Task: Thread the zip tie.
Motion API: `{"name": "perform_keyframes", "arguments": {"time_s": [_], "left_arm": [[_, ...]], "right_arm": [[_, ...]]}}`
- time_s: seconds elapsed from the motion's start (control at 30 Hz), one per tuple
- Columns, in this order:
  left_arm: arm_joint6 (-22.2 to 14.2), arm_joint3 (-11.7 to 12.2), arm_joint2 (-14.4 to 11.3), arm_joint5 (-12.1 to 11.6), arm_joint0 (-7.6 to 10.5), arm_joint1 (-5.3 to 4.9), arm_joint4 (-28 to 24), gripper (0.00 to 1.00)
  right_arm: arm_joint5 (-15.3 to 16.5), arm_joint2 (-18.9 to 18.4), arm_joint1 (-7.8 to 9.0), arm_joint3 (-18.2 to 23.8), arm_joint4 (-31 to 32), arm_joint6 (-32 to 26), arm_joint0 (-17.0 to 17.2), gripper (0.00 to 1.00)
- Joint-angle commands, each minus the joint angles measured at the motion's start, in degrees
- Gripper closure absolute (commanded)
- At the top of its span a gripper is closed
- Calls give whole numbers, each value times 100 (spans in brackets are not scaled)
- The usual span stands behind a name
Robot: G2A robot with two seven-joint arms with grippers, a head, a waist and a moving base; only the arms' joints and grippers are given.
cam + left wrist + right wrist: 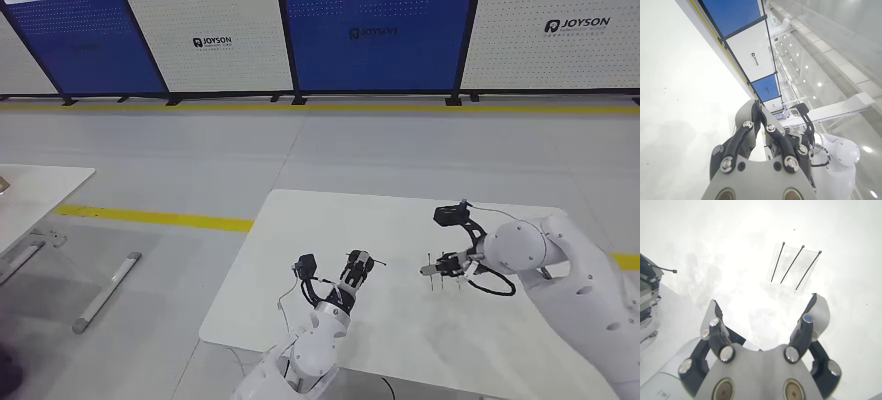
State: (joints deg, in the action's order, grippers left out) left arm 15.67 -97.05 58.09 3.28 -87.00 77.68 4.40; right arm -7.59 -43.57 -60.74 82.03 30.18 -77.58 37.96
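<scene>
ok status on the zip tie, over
Left gripper shut on a zip tie. Right gripper open, facing three spare ties on a clear holder. Nothing in the way.

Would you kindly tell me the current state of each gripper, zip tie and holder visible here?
left gripper: shut on the held zip tie, above the table.
held zip tie: clamped, head end sticking out free, nothing through it.
right gripper: open, empty, over the clear holder.
three spare zip ties: standing upright, unthreaded, side by side on the clear holder.
clear holder: resting on the table.
</scene>
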Motion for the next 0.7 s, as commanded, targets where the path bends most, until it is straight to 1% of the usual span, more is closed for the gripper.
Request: {"name": "perform_keyframes", "arguments": {"time_s": [0.0, 0.07, 0.13, 0.23, 0.27, 0.33, 0.37, 0.67], "left_arm": [[0, 0, 0, 0, 0, 0, 0, 100], [0, 0, 0, 0, 0, 0, 0, 100], [0, 0, 0, 0, 0, 0, 0, 100], [0, 0, 0, 0, 0, 0, 0, 100], [0, 0, 0, 0, 0, 0, 0, 100], [0, 0, 0, 0, 0, 0, 0, 100], [0, 0, 0, 0, 0, 0, 0, 100], [0, 0, 0, 0, 0, 0, 0, 100]], "right_arm": [[114, 27, 3, -8, 173, -78, -57, 0], [178, 69, 0, -12, 398, -204, -157, 0], [261, 138, -7, -52, 537, -206, -244, 0], [631, 271, -38, -371, 333, -206, -441, 0], [751, 369, -67, -586, 202, -206, -551, 0], [723, 535, -136, -895, 2, -206, -728, 0], [712, 556, -149, -928, -42, -206, -757, 0], [712, 556, -149, -928, -42, -206, -757, 0]]}}
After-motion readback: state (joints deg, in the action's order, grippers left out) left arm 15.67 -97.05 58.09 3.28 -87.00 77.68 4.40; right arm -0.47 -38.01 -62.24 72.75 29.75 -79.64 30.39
